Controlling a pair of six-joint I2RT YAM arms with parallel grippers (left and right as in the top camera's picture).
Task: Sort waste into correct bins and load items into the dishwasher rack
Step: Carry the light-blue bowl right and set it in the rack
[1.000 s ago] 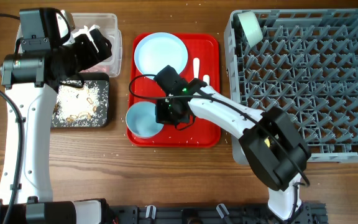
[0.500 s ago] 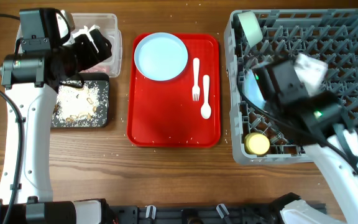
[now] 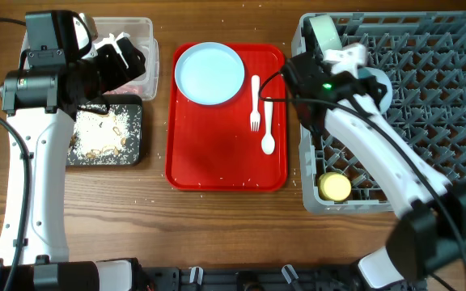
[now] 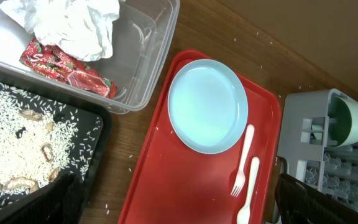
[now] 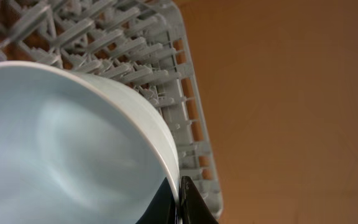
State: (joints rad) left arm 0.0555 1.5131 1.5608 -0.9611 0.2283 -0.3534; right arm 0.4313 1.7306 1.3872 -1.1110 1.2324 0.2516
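Two white-and-black arms with dark cables and black-fingered tools.
The left arm (image 3: 24,170) has long, smooth white links joined by chunky black cylindrical housings. A white block caps its far end, and a thin black cable runs alongside the white shell. The right arm (image 3: 383,158) is built alike: slim white links, a bulky black joint low down, and a black wrist housing with a small green light. Black cables loop off it and trace its length. The left tool (image 3: 126,56) is black, its fingers (image 4: 51,199) matte and dark. The right tool (image 3: 361,71) has a white body and a black finger (image 5: 190,200).
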